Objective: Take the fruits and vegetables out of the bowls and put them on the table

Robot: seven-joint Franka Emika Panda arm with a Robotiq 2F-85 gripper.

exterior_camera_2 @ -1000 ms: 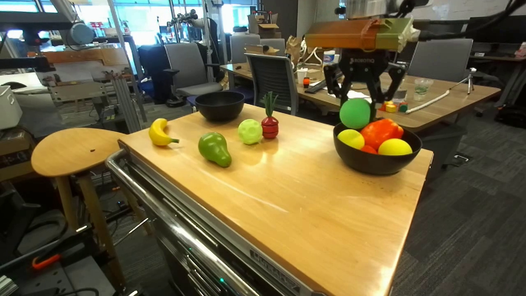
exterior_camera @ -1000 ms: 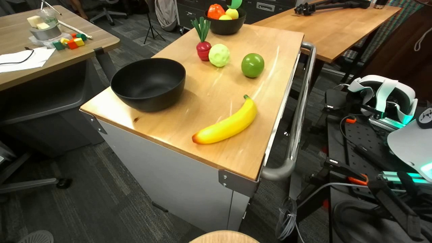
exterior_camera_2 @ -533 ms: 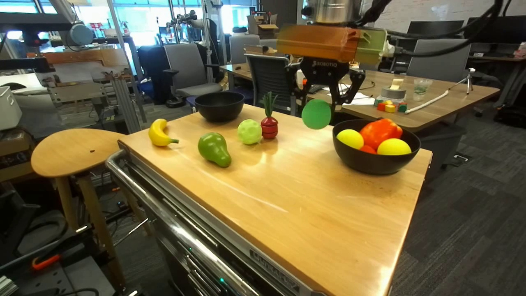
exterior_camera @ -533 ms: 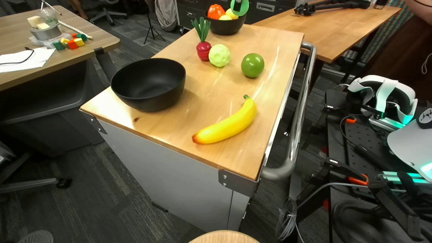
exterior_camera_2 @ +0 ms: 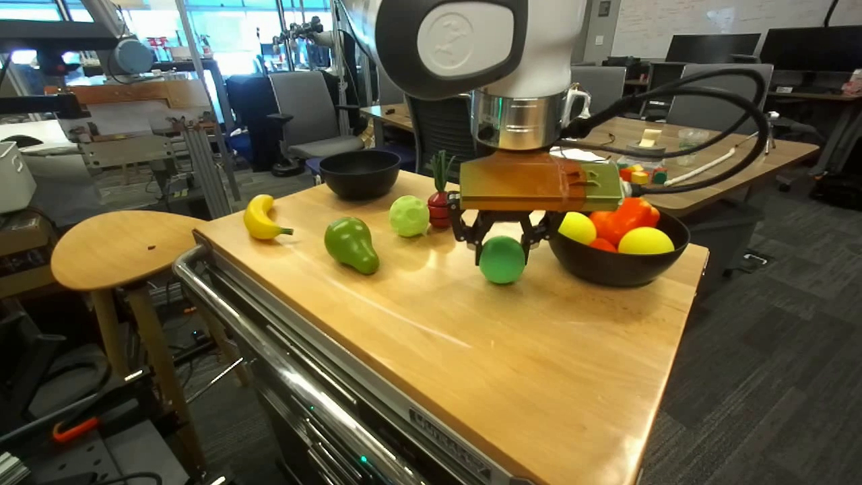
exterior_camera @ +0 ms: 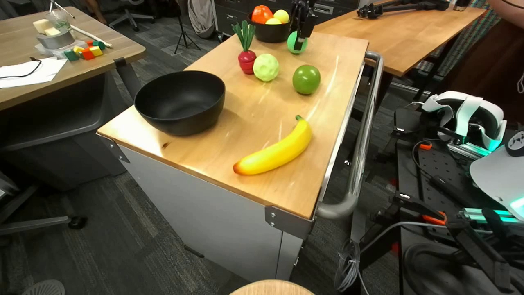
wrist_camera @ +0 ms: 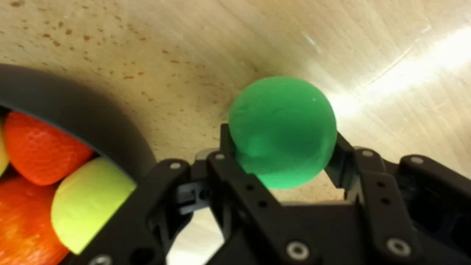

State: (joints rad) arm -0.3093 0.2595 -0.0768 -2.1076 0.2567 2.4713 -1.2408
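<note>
While my hand [wrist_camera: 282, 147] pointed down over the tabletop [exterior_camera_2: 539, 364], I had it gripping a green ball [wrist_camera: 282, 110], one finger pressed to either side. The ball was outside the filled black bowl [exterior_camera_2: 616, 269], just to its left in an exterior view, and low above the wood or on it; I could not tell which. Seen from there, that bowl stood toward the right end and held a red pepper [exterior_camera_2: 630, 221], two yellow fruits [exterior_camera_2: 646, 240] and a smaller red piece [exterior_camera_2: 603, 245] partly hidden among them. Four more pieces were out on the tabletop to the left of my hand: a red vegetable [exterior_camera_2: 440, 207] with upright green leaves toward the far side, a pale green ball [exterior_camera_2: 409, 215] just beside it, a green pear [exterior_camera_2: 350, 244] nearer, and a yellow banana [exterior_camera_2: 259, 221] farthest left. The other black bowl [exterior_camera_2: 360, 182] stood at the far left corner, beyond the banana. Past the left end I saw a wooden stool [exterior_camera_2: 121, 249], and along the near side ran a metal bar handle [exterior_camera_2: 283, 367].
</note>
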